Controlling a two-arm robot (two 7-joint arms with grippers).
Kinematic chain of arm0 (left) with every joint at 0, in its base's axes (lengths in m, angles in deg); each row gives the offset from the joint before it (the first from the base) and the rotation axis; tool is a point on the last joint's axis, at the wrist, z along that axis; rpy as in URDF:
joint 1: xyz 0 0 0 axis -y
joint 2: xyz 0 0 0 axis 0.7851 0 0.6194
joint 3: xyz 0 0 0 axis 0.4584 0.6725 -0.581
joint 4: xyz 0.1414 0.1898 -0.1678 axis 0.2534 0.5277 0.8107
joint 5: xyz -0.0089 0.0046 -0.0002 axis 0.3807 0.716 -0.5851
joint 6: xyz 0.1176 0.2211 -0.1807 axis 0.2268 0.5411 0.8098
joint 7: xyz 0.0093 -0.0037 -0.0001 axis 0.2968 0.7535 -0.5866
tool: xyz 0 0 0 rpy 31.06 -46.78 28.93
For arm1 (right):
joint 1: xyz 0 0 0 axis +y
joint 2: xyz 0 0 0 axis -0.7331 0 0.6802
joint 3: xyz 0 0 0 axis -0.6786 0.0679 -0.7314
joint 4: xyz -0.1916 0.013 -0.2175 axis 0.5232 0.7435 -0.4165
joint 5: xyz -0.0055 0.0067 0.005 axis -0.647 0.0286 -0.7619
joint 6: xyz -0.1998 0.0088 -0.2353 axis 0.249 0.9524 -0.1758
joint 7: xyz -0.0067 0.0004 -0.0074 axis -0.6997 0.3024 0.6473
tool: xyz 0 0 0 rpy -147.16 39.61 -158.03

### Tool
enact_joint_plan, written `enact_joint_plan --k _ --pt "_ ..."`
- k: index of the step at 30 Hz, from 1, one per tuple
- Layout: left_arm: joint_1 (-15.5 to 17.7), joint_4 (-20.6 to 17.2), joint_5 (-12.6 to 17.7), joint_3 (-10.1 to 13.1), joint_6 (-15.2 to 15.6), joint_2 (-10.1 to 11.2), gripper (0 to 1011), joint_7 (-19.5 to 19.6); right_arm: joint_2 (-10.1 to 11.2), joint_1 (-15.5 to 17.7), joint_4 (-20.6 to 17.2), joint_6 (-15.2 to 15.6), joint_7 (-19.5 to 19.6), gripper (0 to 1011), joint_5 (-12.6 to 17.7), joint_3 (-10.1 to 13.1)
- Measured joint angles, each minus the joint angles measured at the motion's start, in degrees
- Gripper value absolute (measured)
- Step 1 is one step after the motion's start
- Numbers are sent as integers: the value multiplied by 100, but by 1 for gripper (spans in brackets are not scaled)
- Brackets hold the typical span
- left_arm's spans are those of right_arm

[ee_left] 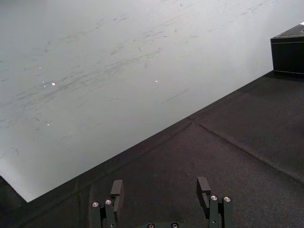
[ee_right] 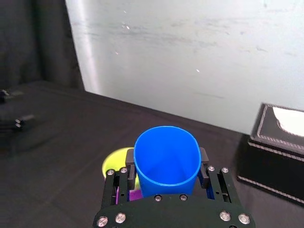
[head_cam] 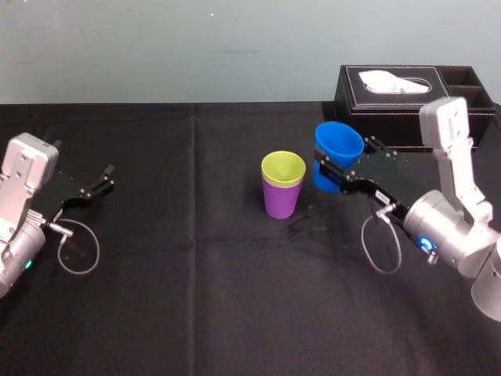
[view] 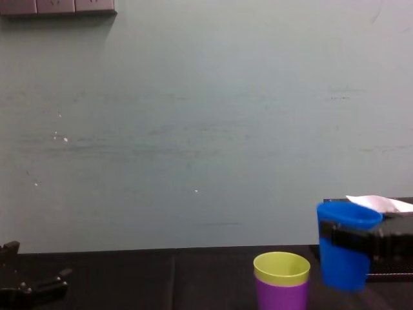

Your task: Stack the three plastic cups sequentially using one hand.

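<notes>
The blue cup [head_cam: 338, 153] hangs above the black table, upright, to the right of the other two cups and apart from them. My right gripper [head_cam: 342, 160] is shut on it, one finger on each side of its body, as the right wrist view shows with the blue cup [ee_right: 166, 159] between the fingers [ee_right: 204, 166]. In the chest view the blue cup [view: 345, 248] floats beside the stack. The yellow-green cup [head_cam: 283, 168] sits nested in the purple cup [head_cam: 281, 200] at the table's middle. My left gripper [head_cam: 106, 178] rests idle at the far left, open and holding nothing [ee_left: 160, 187].
A black tissue box [head_cam: 407, 98] stands at the back right, just behind the right arm. The black cloth [head_cam: 196, 298] covers the whole table, and a pale wall rises behind its far edge.
</notes>
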Motion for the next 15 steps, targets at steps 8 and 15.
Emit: enact_joint_plan --k 8,15 --pt "0 0 0 0 0 0 1011 0 91 -192 -324 352 -121 723 274 -142" --pt "0 0 0 0 0 0 1011 0 63 -438 -303 520 -124 723 347 -390"
